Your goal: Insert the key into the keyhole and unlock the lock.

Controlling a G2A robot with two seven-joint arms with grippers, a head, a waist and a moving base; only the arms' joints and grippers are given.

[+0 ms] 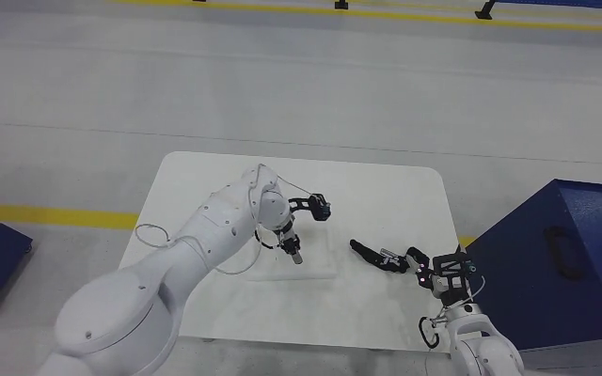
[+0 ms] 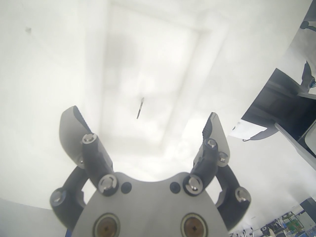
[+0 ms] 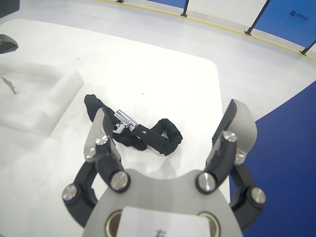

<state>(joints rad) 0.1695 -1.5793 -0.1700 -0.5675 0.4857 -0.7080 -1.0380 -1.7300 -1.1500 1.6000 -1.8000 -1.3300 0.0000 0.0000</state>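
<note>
A small metal key (image 2: 140,108) stands upright in a recess of a white foam block (image 2: 153,57). My left gripper (image 2: 144,124) hangs open right above it, one finger on each side and clear of the key. The lock (image 3: 126,120) is a silver cylinder on a black fabric-covered chain (image 3: 167,136) lying on the table. My right gripper (image 3: 167,107) is open just above and beside the chain, and its left finger (image 3: 102,122) overlaps the chain in view. In the top view the left gripper (image 1: 293,252) is over the foam block (image 1: 315,268), and the right gripper (image 1: 414,261) is at the chain's (image 1: 372,252) near end.
The white table (image 1: 395,188) has rounded corners and bare surface at the back and left. A dark blue cabinet (image 1: 546,263) stands close to its right edge, beside the right arm. The key (image 3: 9,85) and foam block (image 3: 49,92) lie left of the chain.
</note>
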